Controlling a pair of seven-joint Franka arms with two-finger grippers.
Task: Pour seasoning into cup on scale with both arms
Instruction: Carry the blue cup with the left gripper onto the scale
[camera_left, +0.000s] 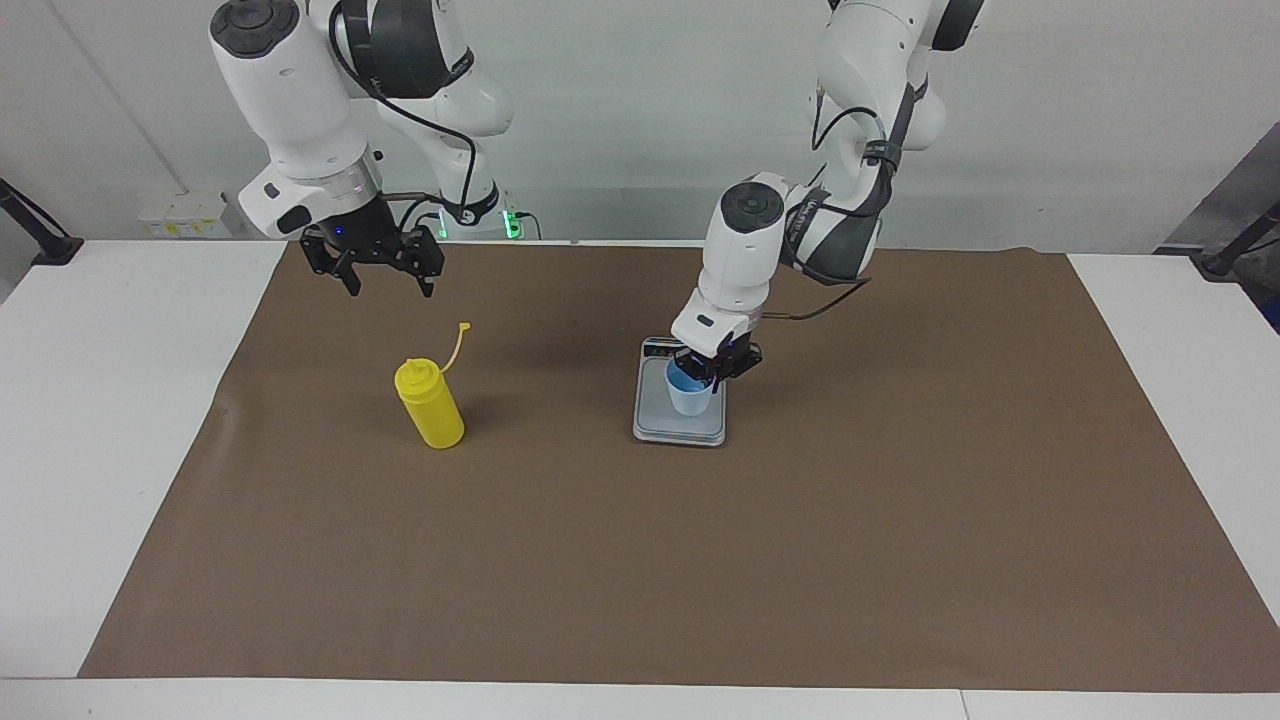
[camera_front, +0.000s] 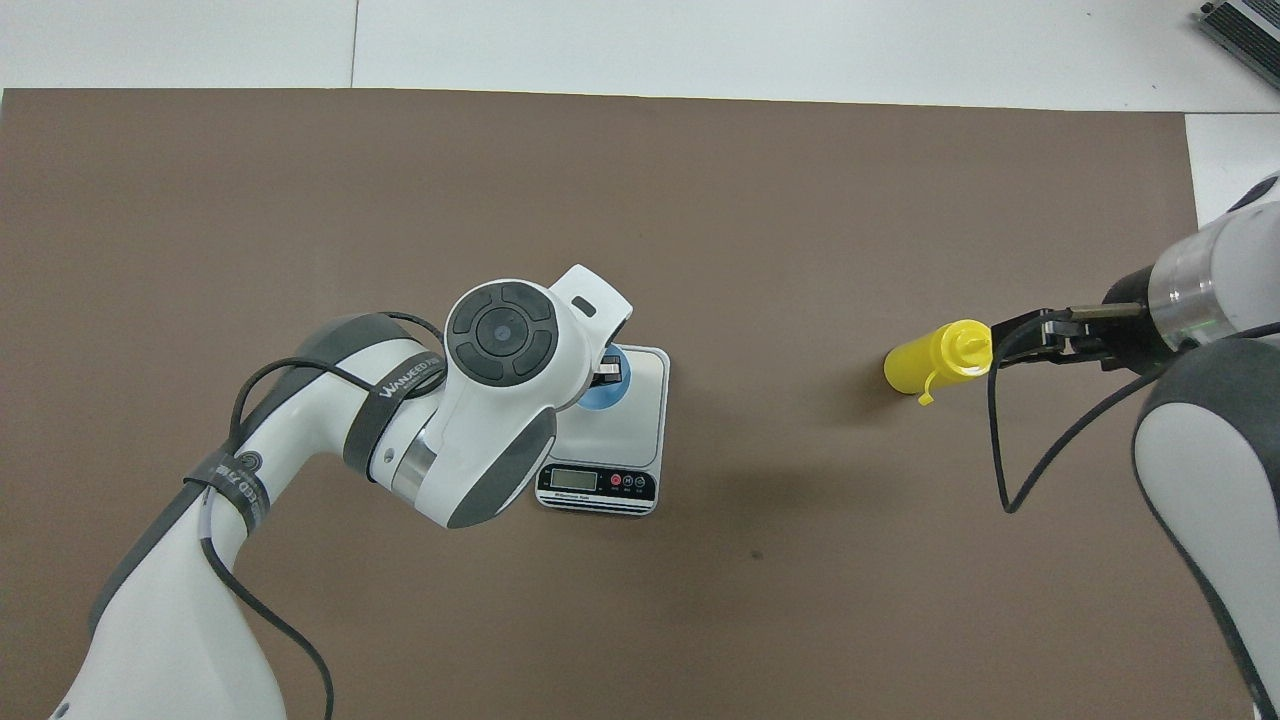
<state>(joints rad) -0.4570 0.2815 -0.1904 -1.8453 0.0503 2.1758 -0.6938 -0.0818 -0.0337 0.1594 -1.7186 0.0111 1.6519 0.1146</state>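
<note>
Facing view, left end effector (camera_left: 712, 372) gripping tapered cup (camera_left: 690, 392) on flat scale (camera_left: 655, 425), right end effector (camera_left: 385, 278) wide.

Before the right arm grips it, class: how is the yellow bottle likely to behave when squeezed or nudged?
The yellow bottle stands upright and is tall for its base, so a sideways nudge could probably tip it. Being round, it would likely roll once down. Its cap hangs off on a thin strap, leaving the nozzle open, so a firm squeeze may push seasoning out.

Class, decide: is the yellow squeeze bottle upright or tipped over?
Upright: the seasoning bottle stands on its base on the mat, nozzle up, cap strap hanging loose.
</note>
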